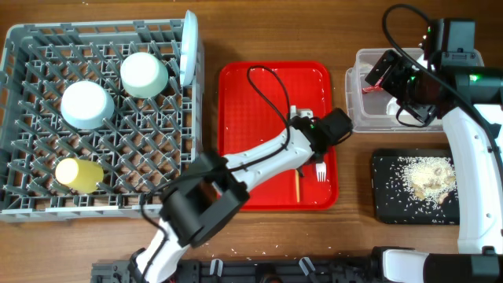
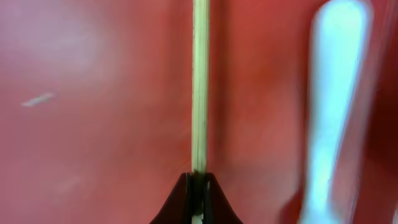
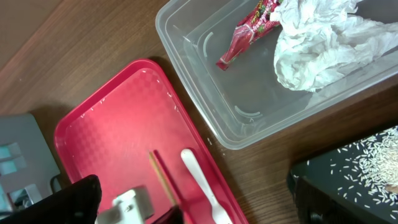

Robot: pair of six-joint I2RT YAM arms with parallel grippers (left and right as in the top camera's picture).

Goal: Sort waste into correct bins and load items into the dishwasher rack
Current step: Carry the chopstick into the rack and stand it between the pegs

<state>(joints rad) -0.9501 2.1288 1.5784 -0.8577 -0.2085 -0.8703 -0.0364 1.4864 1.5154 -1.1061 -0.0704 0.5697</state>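
The thin wooden chopsticks (image 1: 299,185) lie on the red serving tray (image 1: 251,102), with the white plastic fork (image 1: 321,170) beside them. My left gripper (image 1: 302,163) is shut on the chopsticks (image 2: 200,81) near their middle, low over the tray; the fork (image 2: 333,106) is blurred at its right. My right gripper (image 1: 379,72) hovers over the clear tub (image 1: 354,110), its fingers low in its own view. The red wrapper (image 3: 252,28) and white napkin (image 3: 323,40) lie in the tub. Rice scraps (image 1: 424,177) lie on the black tray (image 1: 389,208).
The grey rack (image 1: 16,47) at the left holds the pale blue plate (image 1: 189,47) on edge, the light green bowl (image 1: 144,75), the whitish bowl (image 1: 86,104) and the yellow cup (image 1: 77,174). A black cable (image 1: 267,86) loops over the red tray.
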